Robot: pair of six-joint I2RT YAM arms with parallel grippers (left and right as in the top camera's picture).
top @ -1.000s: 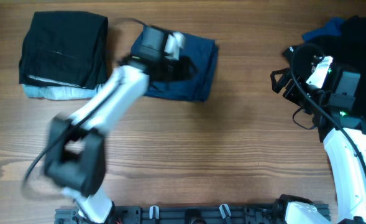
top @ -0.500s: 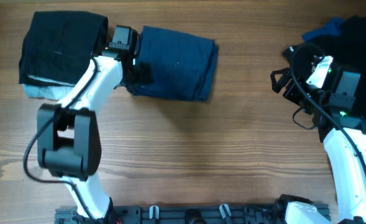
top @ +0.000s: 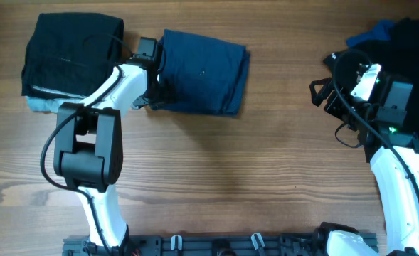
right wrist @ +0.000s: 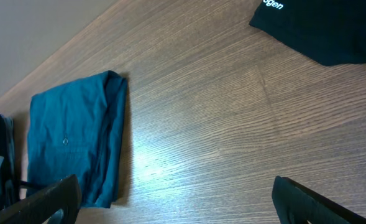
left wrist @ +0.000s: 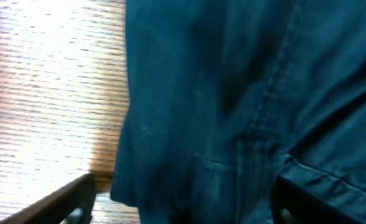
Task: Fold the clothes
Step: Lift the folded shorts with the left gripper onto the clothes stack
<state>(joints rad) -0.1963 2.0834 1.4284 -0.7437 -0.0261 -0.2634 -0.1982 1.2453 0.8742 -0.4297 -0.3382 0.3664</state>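
The folded navy shorts lie on the far part of the desk, left of centre. The left hand sits at their left edge, its fingers spread to either side of the cloth and not pinching it. Further left, a folded black garment rests on a light blue one. The right hand, spread and empty, hovers near a loose black garment at the far right.

You get bright, even light overhead, shadows soft. Your left wrist view is blurred up close, with glare washing out the table beside the shorts.
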